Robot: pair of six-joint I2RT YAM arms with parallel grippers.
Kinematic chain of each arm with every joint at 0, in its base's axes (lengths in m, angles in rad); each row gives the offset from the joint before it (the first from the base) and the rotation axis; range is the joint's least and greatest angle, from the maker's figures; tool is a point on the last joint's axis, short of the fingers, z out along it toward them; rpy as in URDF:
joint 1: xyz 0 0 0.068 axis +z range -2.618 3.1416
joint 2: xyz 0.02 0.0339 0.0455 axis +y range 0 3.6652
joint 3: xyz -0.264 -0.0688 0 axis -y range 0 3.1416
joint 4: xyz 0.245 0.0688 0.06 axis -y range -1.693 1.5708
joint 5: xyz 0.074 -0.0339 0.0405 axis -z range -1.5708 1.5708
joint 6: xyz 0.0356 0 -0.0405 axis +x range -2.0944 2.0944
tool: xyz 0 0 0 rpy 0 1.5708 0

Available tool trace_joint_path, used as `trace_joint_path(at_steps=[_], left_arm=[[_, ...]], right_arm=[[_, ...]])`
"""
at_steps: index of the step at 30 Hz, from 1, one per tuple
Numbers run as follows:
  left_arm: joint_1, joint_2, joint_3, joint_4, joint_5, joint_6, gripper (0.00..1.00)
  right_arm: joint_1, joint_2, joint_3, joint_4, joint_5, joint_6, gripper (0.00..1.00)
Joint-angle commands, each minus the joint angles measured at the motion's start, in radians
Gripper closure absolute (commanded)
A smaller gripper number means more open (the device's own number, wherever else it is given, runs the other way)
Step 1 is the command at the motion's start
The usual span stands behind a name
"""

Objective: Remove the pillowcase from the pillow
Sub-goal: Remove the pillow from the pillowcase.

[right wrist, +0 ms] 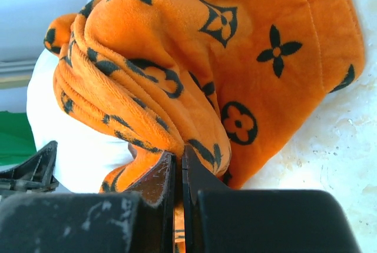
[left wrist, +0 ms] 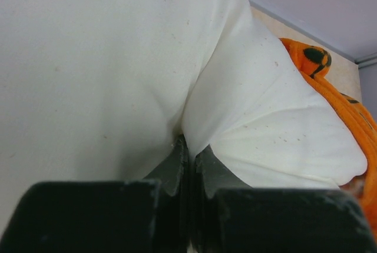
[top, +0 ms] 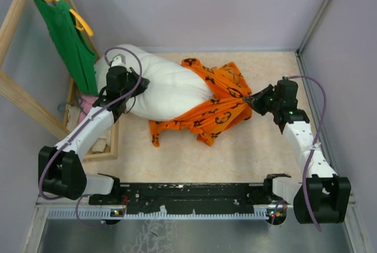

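Pillowcase (top: 215,109): bright orange fuzzy cover printed with black flower, star and circle motifs, bunched and wrinkled over the right end of the pillow (top: 168,85). The pillow is a plump white cushion lying across the far half of the table (top: 259,147), its left part bare. 2 pincers: left gripper (left wrist: 189,147) clenched on a pinched fold of white pillow at its left end; right gripper (right wrist: 178,156) clenched on a ridge of orange fabric at the pillowcase's right edge, seemingly fabric alone, the bite being partly hidden.
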Motion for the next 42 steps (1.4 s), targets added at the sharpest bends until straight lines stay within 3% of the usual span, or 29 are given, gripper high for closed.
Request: trace_joint_path(at_steps=[1,8,12,15,16,17,20,21,22,26,29,33,36,38,42], left_arm=[[0.143,-0.048,-0.016,-0.030,-0.461,0.132,1.00],[0.141,-0.131,-0.134,0.125,-0.194,0.255,1.00],[0.138,-0.183,-0.202,0.164,-0.191,0.279,1.00],[0.138,-0.199,-0.210,0.159,-0.178,0.279,1.00],[0.137,-0.201,-0.210,0.156,-0.170,0.278,1.00],[0.136,-0.204,-0.210,0.153,-0.165,0.276,1.00],[0.130,-0.211,-0.219,0.152,-0.153,0.267,1.00],[0.127,-0.214,-0.224,0.154,-0.148,0.265,1.00],[0.123,-0.217,-0.228,0.155,-0.144,0.264,1.00],[0.104,-0.224,-0.250,0.170,-0.146,0.266,1.00],[0.090,-0.229,-0.263,0.176,-0.156,0.267,1.00],[0.085,-0.229,-0.274,0.180,-0.171,0.268,1.00],[0.084,-0.233,-0.275,0.171,-0.183,0.272,1.00],[0.085,-0.237,-0.278,0.169,-0.204,0.282,1.00],[0.085,-0.234,-0.291,0.188,-0.259,0.283,1.00]], right_arm=[[-0.178,-0.041,0.082,-0.004,0.500,-0.076,1.00],[-0.159,-0.045,0.193,0.052,0.435,-0.217,1.00],[-0.071,-0.004,0.334,-0.036,0.570,-0.306,1.00],[-0.018,0.008,0.359,-0.001,0.464,-0.357,1.00],[0.009,0.017,0.360,0.009,0.417,-0.383,0.93],[0.051,0.029,0.364,0.012,0.401,-0.401,0.78],[0.266,0.064,0.354,0.039,0.459,-0.466,0.18],[0.345,0.081,0.346,0.065,0.487,-0.489,0.04],[0.413,0.104,0.345,0.090,0.502,-0.503,0.01],[0.600,0.271,0.406,0.167,0.431,-0.477,0.01],[0.717,0.445,0.536,0.154,0.466,-0.489,0.01],[0.768,0.708,0.782,0.058,0.455,-0.511,0.01],[0.769,0.814,0.873,0.020,0.424,-0.523,0.01],[0.768,0.824,0.853,0.017,0.431,-0.529,0.13],[0.755,0.713,0.671,0.051,0.513,-0.515,0.56]])
